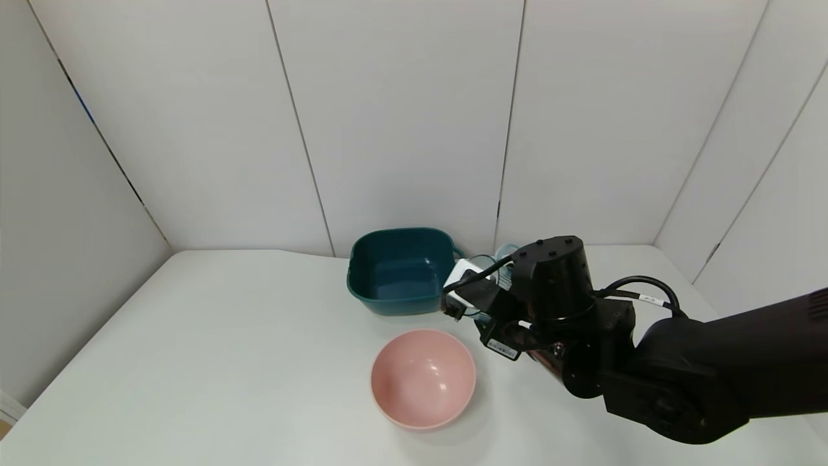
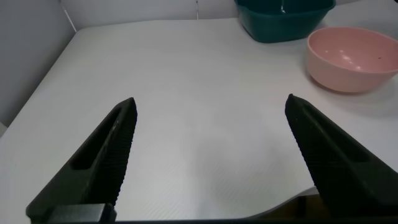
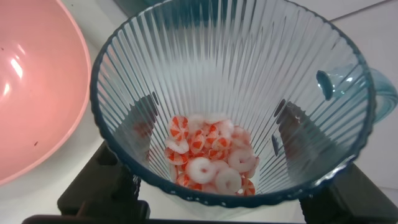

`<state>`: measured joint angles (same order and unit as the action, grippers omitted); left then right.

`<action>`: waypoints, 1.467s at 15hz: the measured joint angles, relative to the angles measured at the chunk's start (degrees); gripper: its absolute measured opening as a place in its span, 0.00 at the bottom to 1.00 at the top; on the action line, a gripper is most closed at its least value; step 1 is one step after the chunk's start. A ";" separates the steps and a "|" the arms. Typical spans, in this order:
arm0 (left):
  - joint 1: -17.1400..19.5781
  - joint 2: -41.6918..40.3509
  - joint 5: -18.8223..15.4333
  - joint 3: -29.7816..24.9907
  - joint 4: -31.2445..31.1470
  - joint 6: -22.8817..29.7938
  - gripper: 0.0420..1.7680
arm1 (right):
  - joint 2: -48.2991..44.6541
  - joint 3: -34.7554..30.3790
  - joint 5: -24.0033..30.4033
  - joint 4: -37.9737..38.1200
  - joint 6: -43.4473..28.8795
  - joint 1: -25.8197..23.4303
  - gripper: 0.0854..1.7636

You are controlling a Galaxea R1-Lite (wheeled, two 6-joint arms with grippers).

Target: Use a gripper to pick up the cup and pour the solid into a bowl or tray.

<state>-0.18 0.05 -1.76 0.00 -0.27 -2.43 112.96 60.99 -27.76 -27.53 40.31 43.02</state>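
My right gripper [image 1: 495,294] reaches in from the right and is shut on the ribbed light-blue cup [image 3: 236,62]; its dark fingers [image 3: 144,118] show through both sides of the cup wall. The cup stands upright, open end up. In the head view only a sliver of the cup [image 1: 506,250] shows behind the arm, right of the teal tub. The red-orange and white rings [image 3: 208,155] lie in a heap at the cup's bottom. The pink bowl [image 1: 424,378] sits empty just in front of the gripper, close beside the cup in the right wrist view [image 3: 31,93].
A dark teal square tub [image 1: 401,268] stands at the back by the wall, left of the cup. My left gripper [image 2: 211,102] is open and empty over the table's front left part, with the pink bowl [image 2: 351,56] and tub [image 2: 283,15] far off.
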 joint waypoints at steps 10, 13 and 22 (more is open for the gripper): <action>0.00 0.00 0.00 0.00 0.02 -0.02 0.97 | 0.82 -0.05 -9.61 -0.41 15.64 3.00 0.77; 0.00 0.00 0.00 0.00 0.00 0.00 0.97 | 1.79 0.12 -11.07 -0.09 17.59 4.05 0.77; 0.00 0.00 0.00 0.00 0.00 0.00 0.97 | 3.77 1.49 -13.78 -0.20 29.39 6.49 0.77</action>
<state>-0.18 0.05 -1.76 0.00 -0.27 -2.43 116.72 62.48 -41.53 -27.72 69.71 49.51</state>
